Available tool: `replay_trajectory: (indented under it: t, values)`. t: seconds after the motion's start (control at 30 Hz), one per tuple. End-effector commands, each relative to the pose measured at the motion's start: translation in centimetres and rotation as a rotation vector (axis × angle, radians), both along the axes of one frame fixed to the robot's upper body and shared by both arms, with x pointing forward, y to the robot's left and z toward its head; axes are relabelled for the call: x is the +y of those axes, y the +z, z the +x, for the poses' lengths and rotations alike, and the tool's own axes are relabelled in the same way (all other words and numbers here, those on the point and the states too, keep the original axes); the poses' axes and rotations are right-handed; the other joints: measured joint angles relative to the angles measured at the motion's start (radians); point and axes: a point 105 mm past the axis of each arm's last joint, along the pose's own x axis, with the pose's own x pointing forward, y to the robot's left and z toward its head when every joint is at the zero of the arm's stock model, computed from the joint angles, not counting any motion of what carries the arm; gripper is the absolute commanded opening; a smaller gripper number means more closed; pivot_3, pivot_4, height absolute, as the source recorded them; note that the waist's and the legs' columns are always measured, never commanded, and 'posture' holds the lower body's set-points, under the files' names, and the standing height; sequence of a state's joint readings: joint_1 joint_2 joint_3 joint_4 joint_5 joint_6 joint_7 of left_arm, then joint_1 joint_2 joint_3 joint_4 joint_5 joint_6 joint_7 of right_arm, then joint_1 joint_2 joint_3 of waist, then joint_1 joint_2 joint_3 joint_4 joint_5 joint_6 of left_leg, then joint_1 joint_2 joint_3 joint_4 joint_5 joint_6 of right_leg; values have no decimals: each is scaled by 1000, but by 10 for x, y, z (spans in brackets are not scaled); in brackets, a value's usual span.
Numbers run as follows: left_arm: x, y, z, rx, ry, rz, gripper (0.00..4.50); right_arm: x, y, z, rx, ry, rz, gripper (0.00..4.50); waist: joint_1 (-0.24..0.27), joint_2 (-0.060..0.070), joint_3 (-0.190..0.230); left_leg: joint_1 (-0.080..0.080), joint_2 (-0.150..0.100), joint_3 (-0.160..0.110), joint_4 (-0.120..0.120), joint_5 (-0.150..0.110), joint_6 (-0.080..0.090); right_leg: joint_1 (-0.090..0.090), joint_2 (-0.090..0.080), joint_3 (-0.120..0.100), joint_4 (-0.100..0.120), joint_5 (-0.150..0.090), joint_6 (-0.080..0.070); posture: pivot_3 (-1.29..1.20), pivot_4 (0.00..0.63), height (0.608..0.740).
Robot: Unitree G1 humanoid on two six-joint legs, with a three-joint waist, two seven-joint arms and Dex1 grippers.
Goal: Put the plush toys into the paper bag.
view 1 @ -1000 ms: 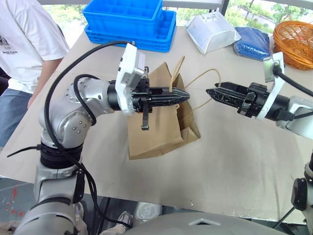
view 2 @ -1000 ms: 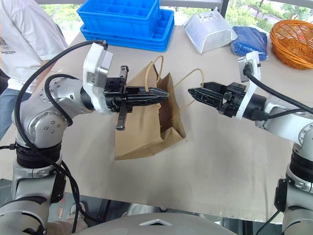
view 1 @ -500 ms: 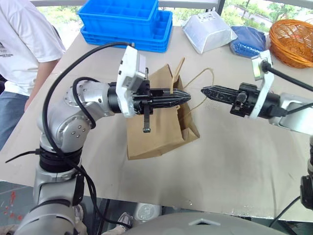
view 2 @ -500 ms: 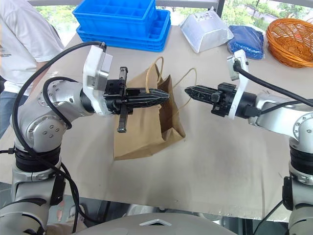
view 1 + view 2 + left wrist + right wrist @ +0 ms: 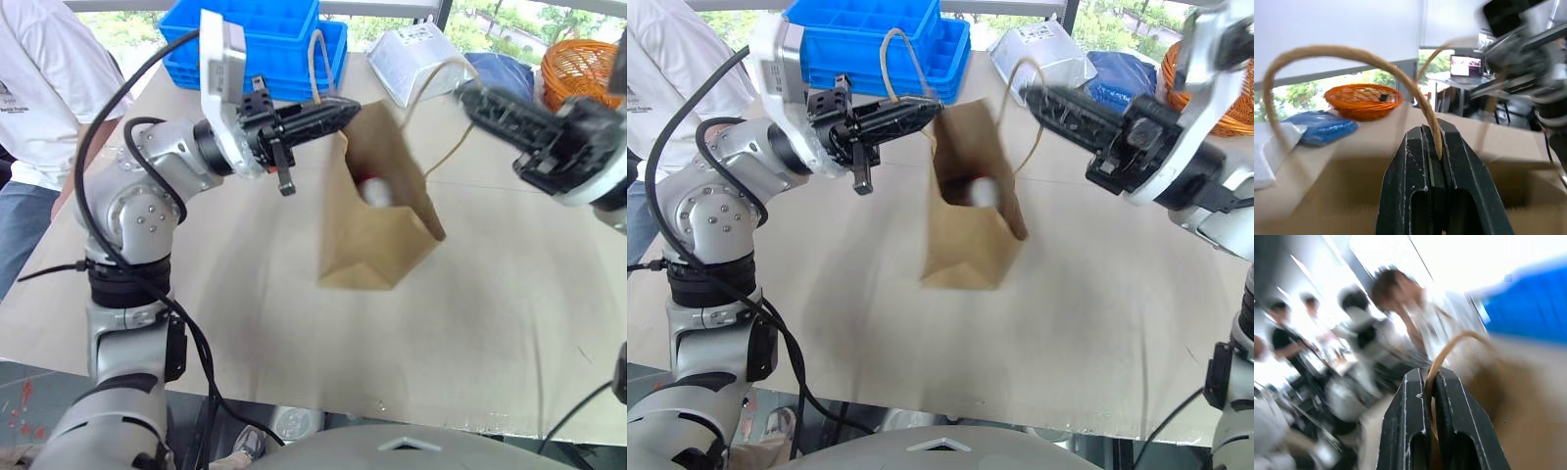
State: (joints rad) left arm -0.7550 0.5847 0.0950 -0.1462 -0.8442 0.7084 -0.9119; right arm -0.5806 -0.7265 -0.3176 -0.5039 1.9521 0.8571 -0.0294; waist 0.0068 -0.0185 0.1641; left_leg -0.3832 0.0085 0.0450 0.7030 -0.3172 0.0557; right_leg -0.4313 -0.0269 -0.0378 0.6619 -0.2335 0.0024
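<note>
The plain brown kraft paper bag hangs above the table's middle, a white plush toy inside. The left gripper and right gripper each pinch one tan cord handle. Along the far edge sit a blue plastic crate, silver-white foil pouch, blue packet and orange wicker basket.

Bright daylight floods in from the windows beyond the right tool, washing the sky to glare in the wrist views. The brown kraft paper bag between the tools and the right tool are smeared by motion blur. Below the left tool, the beige tabletop carries soft, diffuse shadows.
</note>
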Motion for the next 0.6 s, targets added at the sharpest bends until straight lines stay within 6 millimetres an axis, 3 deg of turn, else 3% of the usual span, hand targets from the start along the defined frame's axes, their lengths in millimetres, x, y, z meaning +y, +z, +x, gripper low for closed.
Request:
replay_trajectory:
  t: [0.03,0.2,0.27,0.33,0.43,0.6]
  values:
    - [4,5,9,-27,0,-25,0,3,12,-10,-50,6,59,98,3,0,0,-1,0,0,0,0,0,-1,0,0,0,0,0,0,150,740]
    - [0,-5,24,-44,-20,23,0,6,5,-10,-29,-21,29,98,9,0,0,-2,0,0,1,0,0,-1,-1,-1,-1,0,0,0,150,740]
    - [-7,-19,32,-86,-32,99,0,9,-10,-5,41,-38,-1,98,10,0,0,-2,0,1,1,0,0,-1,-1,-1,-2,0,0,0,150,740]
    - [-14,-15,36,-95,-57,97,0,15,-13,-4,60,-28,11,98,8,-1,0,-2,0,1,1,0,0,-1,-1,-1,-2,0,0,0,150,740]
    - [-12,1,37,-94,-91,59,0,20,2,-10,10,5,81,98,2,-1,0,-3,0,1,1,0,0,-2,-1,-1,-1,0,0,0,150,740]
    - [-6,6,32,-91,-131,80,0,21,0,-18,-9,33,79,98,2,-1,0,-2,1,1,0,0,0,-3,-1,-1,0,0,0,0,150,740]
